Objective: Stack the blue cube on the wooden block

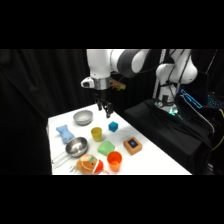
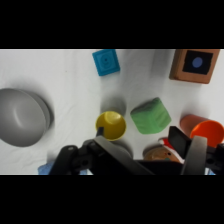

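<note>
Side view, near edge of table (image 1: pixel 150 162): orange cup (image 1: pixel 114 160), beside it a green lump (image 1: pixel 106 147). Right of these, the wooden block (image 1: pixel 132 145), dark blue mark up. Farther back, the blue cube (image 1: pixel 113 126) sits alone on the table, well apart from the block. Gripper (image 1: pixel 105 108) hangs roughly above the yellow cup; fingers parted, holding nothing.

end effector (image 1: pixel 105 108) hung above table (image 1: pixel 165 162), clear of everything | blue cube (image 1: pixel 113 126) sat on table right of yellow cup (image 1: pixel 96 133) | wooden block (image 1: pixel 132 145) lay apart from cube, nearer front | green lump (image 1: pixel 106 148) between cup and orange cup (image 1: pixel 114 161) | two metal bowls (image 1: pixel 83 118) at left
</note>
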Robot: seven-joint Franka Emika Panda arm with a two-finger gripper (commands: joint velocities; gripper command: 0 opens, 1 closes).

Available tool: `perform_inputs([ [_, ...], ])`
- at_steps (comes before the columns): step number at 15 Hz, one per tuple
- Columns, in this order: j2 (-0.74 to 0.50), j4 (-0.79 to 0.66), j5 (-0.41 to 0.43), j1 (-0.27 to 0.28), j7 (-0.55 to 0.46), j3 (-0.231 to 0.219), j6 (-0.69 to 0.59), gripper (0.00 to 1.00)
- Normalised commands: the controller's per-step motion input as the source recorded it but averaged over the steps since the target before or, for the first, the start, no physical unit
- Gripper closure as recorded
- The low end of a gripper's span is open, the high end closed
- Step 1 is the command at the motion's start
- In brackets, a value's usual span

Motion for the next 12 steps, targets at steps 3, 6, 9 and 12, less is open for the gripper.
perform_inputs([
  [3,-0.23,-0.33,0.068,-0.112,-0.36,-0.063,0.23,0.00],
  [6,-0.24,-0.36,0.118,-0.115,-0.39,-0.064,0.24,0.00],
  [9,-0.24,-0.37,0.164,-0.098,-0.42,-0.048,0.27,0.00],
  [12,-0.21,-0.33,0.211,-0.080,-0.40,-0.034,0.27,0.00],
])
